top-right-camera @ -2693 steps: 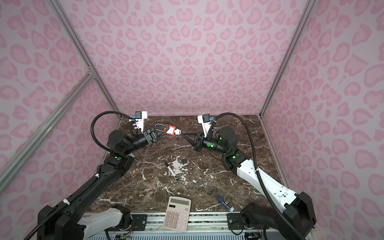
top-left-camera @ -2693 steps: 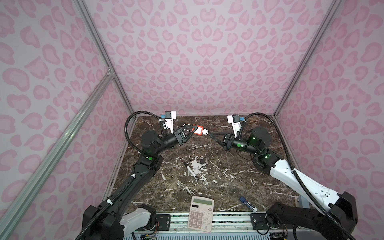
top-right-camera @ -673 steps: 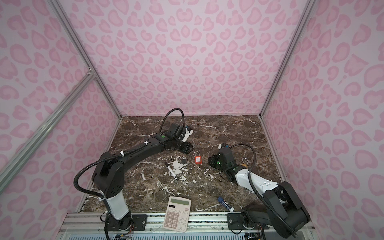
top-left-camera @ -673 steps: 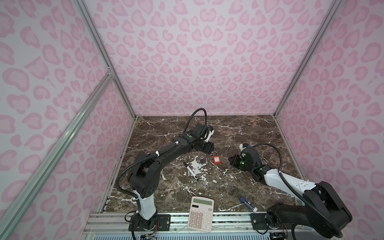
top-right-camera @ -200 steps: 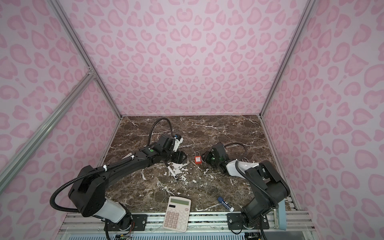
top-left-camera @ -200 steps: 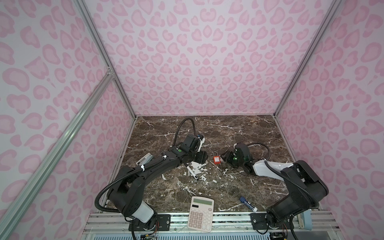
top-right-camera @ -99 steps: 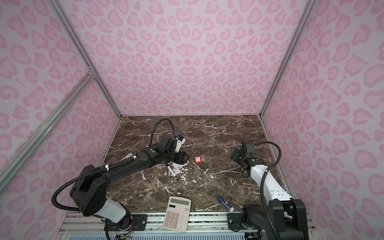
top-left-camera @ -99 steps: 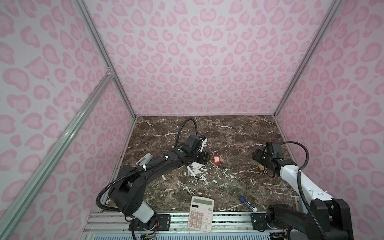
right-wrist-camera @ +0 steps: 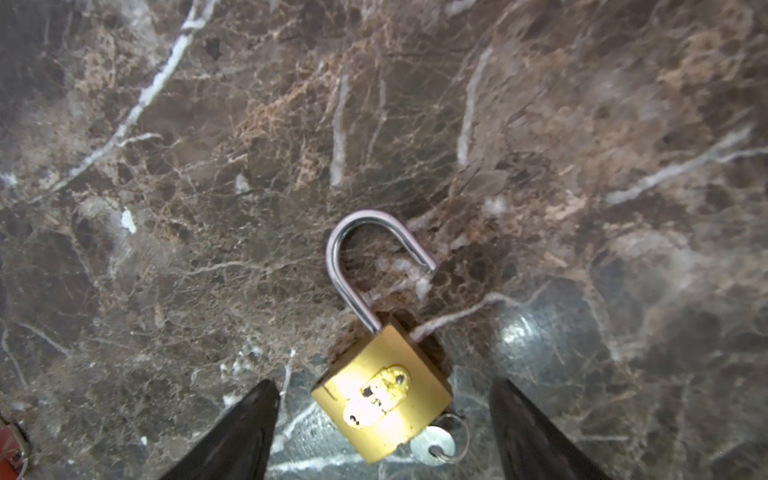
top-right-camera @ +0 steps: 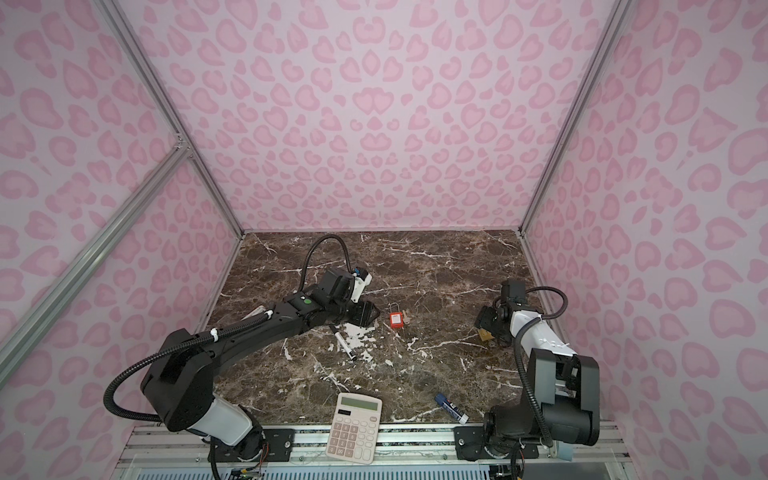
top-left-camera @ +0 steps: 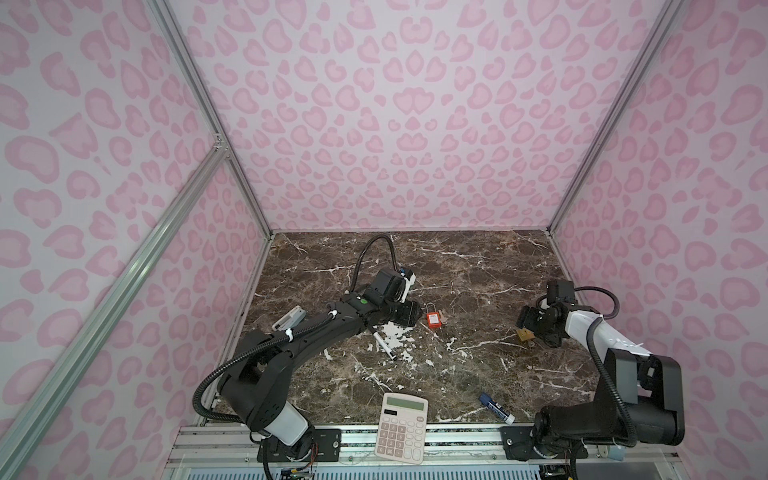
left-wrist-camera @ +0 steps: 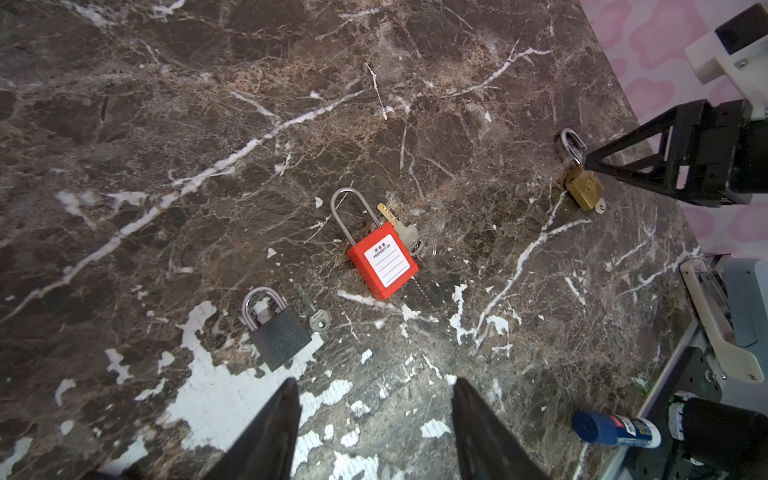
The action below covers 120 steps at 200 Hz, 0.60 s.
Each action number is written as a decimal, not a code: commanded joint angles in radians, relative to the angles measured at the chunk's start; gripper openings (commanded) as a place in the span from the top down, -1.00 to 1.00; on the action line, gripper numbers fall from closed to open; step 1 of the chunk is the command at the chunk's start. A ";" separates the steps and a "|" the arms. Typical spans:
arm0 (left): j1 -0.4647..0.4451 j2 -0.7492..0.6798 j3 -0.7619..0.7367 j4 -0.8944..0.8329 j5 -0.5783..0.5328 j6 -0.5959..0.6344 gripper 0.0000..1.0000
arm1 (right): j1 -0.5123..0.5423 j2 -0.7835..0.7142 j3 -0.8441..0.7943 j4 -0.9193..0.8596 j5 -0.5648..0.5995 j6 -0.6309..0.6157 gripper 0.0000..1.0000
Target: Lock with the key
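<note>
Red padlock (left-wrist-camera: 382,266), brass padlock (right-wrist-camera: 382,395), brown marble tabletop (top-left-camera: 457,270).

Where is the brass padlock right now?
The brass padlock lies on the right side of the marble table in both top views, shackle open, between the spread fingers of the right end effector and well right of the red padlock.

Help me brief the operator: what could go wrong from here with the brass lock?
1. The brass lock lies flat between the jaws of the open right pincer, shackle open; closing may skid it across the smooth table.
2. Its key juts from the base; a grasp could knock it out.
3. Other keys lie by the grey lock and red lock: a mix-up is possible.
</note>
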 commanded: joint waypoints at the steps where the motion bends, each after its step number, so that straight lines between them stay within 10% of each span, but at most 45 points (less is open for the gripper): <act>1: -0.001 -0.012 -0.004 0.018 -0.002 -0.001 -0.20 | -0.001 0.029 0.011 0.000 -0.043 -0.038 -0.65; 59: -0.001 -0.005 0.000 0.018 0.003 -0.002 -0.20 | 0.033 0.056 0.019 -0.014 -0.192 -0.038 -0.64; 120: -0.001 0.000 0.007 0.014 0.007 0.000 -0.20 | 0.059 0.047 0.027 -0.068 0.002 -0.087 -0.60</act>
